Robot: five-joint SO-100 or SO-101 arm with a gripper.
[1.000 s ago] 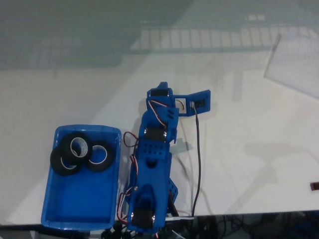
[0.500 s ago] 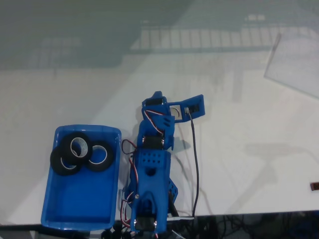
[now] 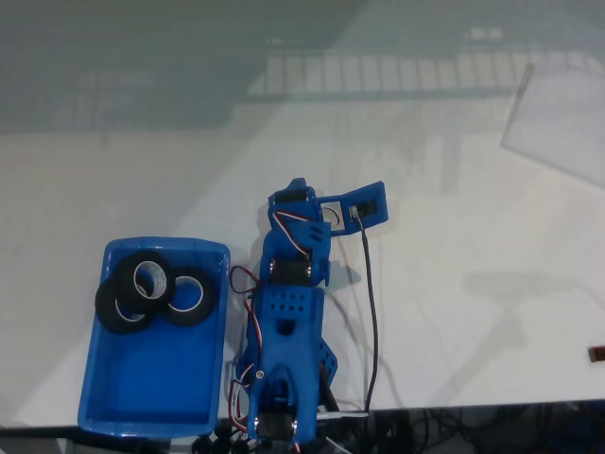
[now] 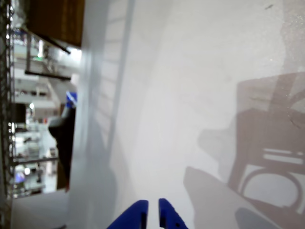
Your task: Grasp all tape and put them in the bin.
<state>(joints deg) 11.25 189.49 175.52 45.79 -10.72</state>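
Fixed view: tape [image 3: 151, 290] in bin [image 3: 142, 378], left of seemingly closed, empty claw [image 4: 152, 210].

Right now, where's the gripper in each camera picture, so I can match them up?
Fixed view: the gripper is just above centre, at the folded arm's top end, right of the bin.
Wrist view: the gripper pokes up at the bottom edge, tips nearly together, holding nothing.
Shared landmark: the white table.

fixed view looks straight down; wrist view rides low.
both share the white bench [image 3: 454, 284] beside the arm [image 3: 288, 331].
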